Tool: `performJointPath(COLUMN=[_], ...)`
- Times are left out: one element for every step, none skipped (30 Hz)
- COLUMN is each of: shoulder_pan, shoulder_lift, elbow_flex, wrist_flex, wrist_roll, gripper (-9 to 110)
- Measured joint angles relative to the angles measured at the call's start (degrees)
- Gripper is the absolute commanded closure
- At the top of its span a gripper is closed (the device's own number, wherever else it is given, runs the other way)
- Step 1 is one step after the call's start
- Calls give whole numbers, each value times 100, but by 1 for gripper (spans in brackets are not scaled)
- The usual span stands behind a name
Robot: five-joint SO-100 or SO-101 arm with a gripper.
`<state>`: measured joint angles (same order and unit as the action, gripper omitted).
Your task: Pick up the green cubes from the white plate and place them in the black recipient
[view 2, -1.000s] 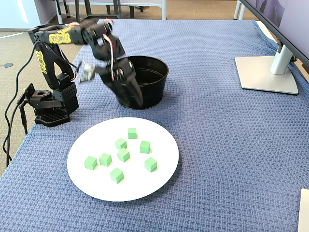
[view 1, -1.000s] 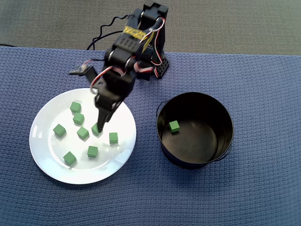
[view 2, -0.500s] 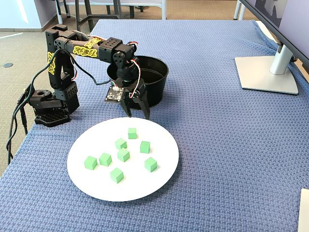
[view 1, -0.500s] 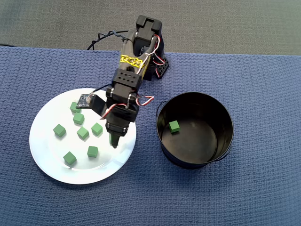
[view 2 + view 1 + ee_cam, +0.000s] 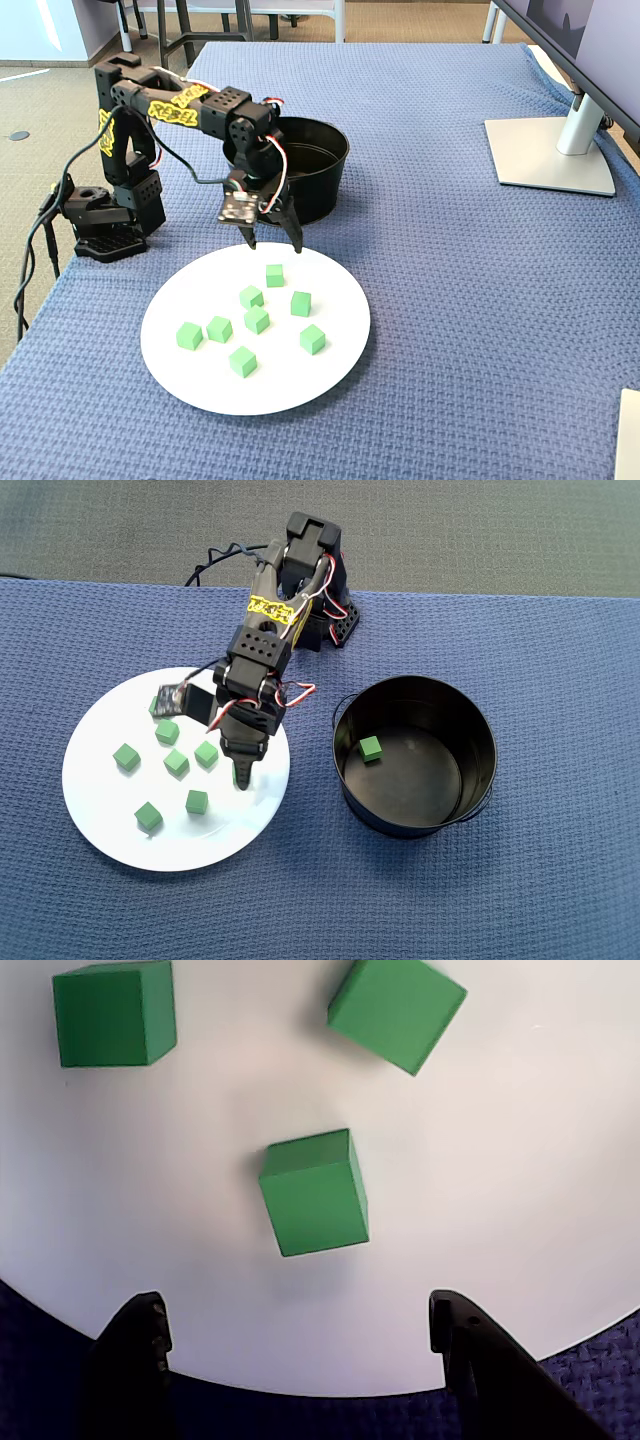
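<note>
Several green cubes (image 5: pixel 257 319) lie scattered on the white plate (image 5: pixel 330 290), which shows in the overhead view as the plate (image 5: pixel 100 800) at the left. My gripper (image 5: pixel 274 245) hangs open just above the plate's edge nearest the black recipient (image 5: pixel 320 150). Nothing is between its fingers. In the wrist view one cube (image 5: pixel 313 1192) lies ahead of the open gripper (image 5: pixel 295 1305), centred between the fingertips, with two more cubes (image 5: pixel 113 1012) beyond. From overhead the gripper (image 5: pixel 240 775) covers that cube. One green cube (image 5: pixel 370 747) rests inside the recipient (image 5: pixel 415 830).
The arm's base (image 5: pixel 105 225) and cables stand at the table's left edge in the fixed view. A monitor stand (image 5: pixel 550 150) sits at the far right. The blue woven cloth (image 5: pixel 460 330) covers the table.
The arm shifted slightly toward the plate's edge nearest the recipient and came down lower. The jaws now stand wide open. The cubes have not moved.
</note>
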<state>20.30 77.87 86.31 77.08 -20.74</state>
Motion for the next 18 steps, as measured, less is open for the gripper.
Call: performJointPath(shoulder_pan=[-9, -9, 18, 44, 70, 97, 123, 141, 167, 185, 202, 220, 220, 229, 237, 237, 237, 237], shoulder_lift=[-79, -158, -237, -316, -360, -413, -439, -457, -466, -466, -466, -492, -545, -571, -589, -589, -615, -650], elbow_flex=[-26, -53, -70, -79, -79, -79, -79, -79, -79, -79, -79, -79, -79, -79, -79, -79, -79, -79], wrist_flex=[0, 0, 0, 0, 0, -35, -70, -97, -97, -123, -132, -132, -158, -202, -229, -264, -299, -334], wrist_roll=[-114, -237, -360, -519, -668, -817, -958, -1090, -1213, -1310, -1380, -1441, -1485, -1529, -1564, -1600, -1626, -1644], gripper=[76, 76, 77, 77, 78, 78, 79, 79, 79, 79, 79, 79, 79, 78, 78, 78, 79, 79])
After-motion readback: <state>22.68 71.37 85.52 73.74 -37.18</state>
